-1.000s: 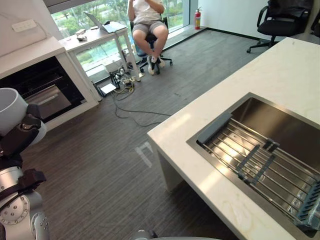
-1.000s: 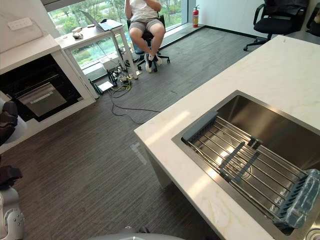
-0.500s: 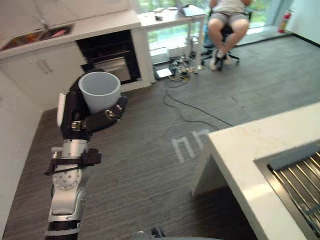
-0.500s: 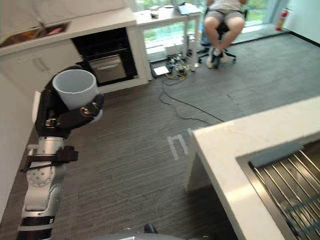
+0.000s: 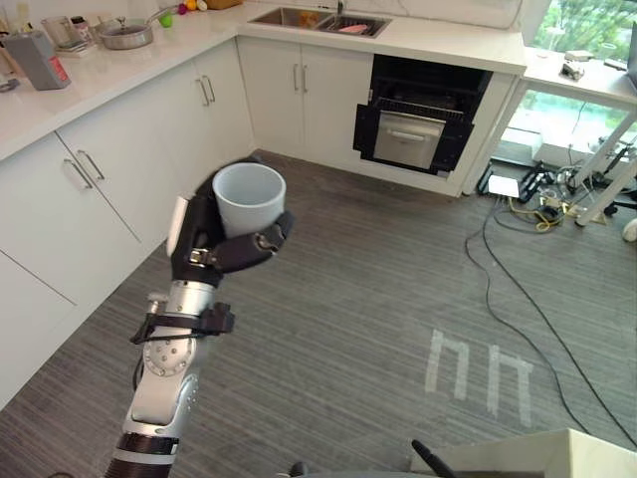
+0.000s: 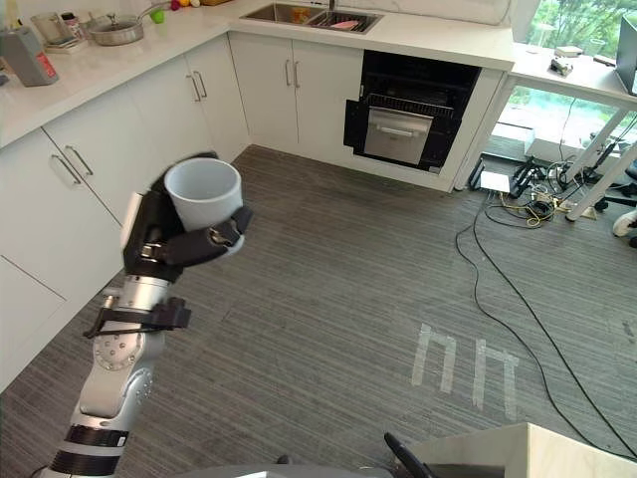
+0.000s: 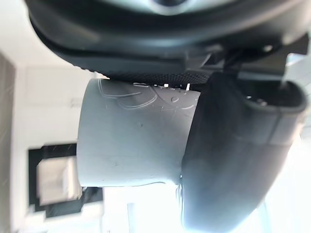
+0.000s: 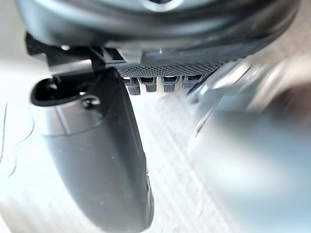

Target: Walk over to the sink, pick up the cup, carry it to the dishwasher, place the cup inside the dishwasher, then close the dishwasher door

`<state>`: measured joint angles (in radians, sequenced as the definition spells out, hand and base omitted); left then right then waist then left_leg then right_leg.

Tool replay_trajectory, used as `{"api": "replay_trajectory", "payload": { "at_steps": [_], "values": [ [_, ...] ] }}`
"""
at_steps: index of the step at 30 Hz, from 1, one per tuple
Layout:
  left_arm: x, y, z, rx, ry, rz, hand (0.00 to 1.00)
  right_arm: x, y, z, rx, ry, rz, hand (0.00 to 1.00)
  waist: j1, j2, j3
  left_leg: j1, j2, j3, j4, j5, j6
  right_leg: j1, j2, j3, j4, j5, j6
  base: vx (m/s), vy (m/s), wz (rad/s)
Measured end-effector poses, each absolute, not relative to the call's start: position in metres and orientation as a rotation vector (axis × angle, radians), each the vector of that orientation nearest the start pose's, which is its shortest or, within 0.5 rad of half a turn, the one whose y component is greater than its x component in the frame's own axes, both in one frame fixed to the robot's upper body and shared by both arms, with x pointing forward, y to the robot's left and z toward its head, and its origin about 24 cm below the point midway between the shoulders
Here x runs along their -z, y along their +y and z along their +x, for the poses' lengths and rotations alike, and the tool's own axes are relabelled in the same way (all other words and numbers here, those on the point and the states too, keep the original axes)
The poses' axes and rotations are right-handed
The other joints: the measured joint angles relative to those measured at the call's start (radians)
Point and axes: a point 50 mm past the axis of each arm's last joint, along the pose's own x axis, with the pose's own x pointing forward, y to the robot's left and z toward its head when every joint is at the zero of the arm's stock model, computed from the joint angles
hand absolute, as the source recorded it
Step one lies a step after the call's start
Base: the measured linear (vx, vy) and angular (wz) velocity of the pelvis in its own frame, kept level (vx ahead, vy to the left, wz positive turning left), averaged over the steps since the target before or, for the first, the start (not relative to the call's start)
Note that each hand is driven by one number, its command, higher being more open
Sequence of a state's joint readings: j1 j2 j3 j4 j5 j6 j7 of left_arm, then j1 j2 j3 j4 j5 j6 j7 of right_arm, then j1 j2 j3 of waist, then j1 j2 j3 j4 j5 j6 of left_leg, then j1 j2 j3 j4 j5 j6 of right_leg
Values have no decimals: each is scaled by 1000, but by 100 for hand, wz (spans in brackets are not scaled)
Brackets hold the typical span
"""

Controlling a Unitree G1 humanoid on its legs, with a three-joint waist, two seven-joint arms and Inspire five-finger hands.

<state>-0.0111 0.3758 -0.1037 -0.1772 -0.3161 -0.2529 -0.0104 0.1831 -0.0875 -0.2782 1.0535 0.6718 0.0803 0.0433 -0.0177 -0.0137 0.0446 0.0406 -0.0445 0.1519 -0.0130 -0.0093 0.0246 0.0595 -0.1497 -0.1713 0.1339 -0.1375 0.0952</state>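
1. The left hand (image 5: 214,249) grasps the white cup (image 5: 249,197), fingers and thumb wrapped round its wall. The cup is upright, mouth up, above the grey floor (image 5: 378,289).
2. The dishwasher (image 5: 416,127) stands well beyond, among white cabinets (image 5: 119,169), its door open.
3. The right hand (image 8: 97,160) shows in its wrist view; its fingers are open.

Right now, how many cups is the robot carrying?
1. A white cup sits upright in the left hand, fingers curled round it, above the grey floor near the white cabinets. The right hand appears to hold none.
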Motion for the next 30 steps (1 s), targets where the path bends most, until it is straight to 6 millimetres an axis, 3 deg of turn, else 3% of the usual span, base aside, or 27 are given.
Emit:
{"api": "replay_trajectory", "payload": {
  "at_steps": [2, 3, 8, 12, 14, 17, 20, 21, 23, 27, 30],
  "values": [
    [-111, 174, 246, 211, -389, 34, 0, 168, -209, 49, 667, 1090, 723, 100, -7, 0, 0, 23, 8, 9, -14, -3, -8, 19, 9, 3, -11, 1, -2, 98, -49, -8],
    [-98, 183, 249, 160, -339, 28, 0, 170, -204, 36, 603, 1070, 774, 100, -53, 4, 15, 44, 43, 64, -79, 61, -27, 59, 54, -26, -113, 68, -24, 0, 0, 0],
    [-96, 183, 248, 145, -337, 8, 0, 170, -203, 35, 604, 1073, 772, 100, -52, 1, 17, 48, 48, 81, -74, 60, -29, 62, 58, -19, -127, 73, -25, -1, -1, -5],
    [-82, 179, 244, 66, -286, -131, 0, 170, -201, 35, 600, 1076, 751, 100, -54, -1, 19, 47, 54, 110, -60, 49, -45, 87, 59, -33, -168, 96, -25, -6, -14, -7],
    [-62, 178, 243, 7, -171, -227, 0, 170, -199, 35, 608, 1067, 745, 100, -55, -7, 29, 42, 65, 177, -4, 24, -82, 111, 54, -50, -169, 96, -24, 0, 0, 0],
    [-34, 177, 235, -93, -17, -357, 0, 170, -196, 39, 594, 1056, 720, 100, -70, -9, 42, 20, 84, 281, 63, 1, -110, 127, 49, -76, -174, 94, -25, -65, -17, 8],
    [-10, 175, 225, -143, 130, -424, 0, 169, -195, 41, 611, 1047, 728, 100, -80, -8, 45, 7, 98, 363, 91, -11, -95, 131, 48, -89, -166, 88, -30, -76, -8, 14],
    [-5, 172, 221, -153, 163, -440, 0, 169, -196, 40, 633, 1043, 757, 100, -79, -3, 49, 9, 106, 384, 92, -31, -53, 131, 55, -95, -156, 78, -34, -71, 14, 11],
    [-1, 172, 218, -166, 185, -455, 0, 170, -199, 38, 652, 1058, 802, 100, -73, -3, 52, 11, 107, 385, 108, -48, -21, 132, 51, -95, -139, 65, -30, -14, 44, 4],
    [-4, 174, 218, -176, 173, -452, 0, 169, -207, 36, 624, 1104, 771, 100, -58, 10, 50, 4, 100, 382, 143, -83, -12, 125, 29, -101, -90, 31, -13, 53, 59, 4],
    [-5, 173, 218, -176, 170, -453, 0, 169, -212, 32, 623, 1125, 722, 100, -50, 19, 39, 4, 77, 365, 157, -111, -6, 98, -8, -116, 6, -34, 2, 101, 46, 21]
  ]
}}
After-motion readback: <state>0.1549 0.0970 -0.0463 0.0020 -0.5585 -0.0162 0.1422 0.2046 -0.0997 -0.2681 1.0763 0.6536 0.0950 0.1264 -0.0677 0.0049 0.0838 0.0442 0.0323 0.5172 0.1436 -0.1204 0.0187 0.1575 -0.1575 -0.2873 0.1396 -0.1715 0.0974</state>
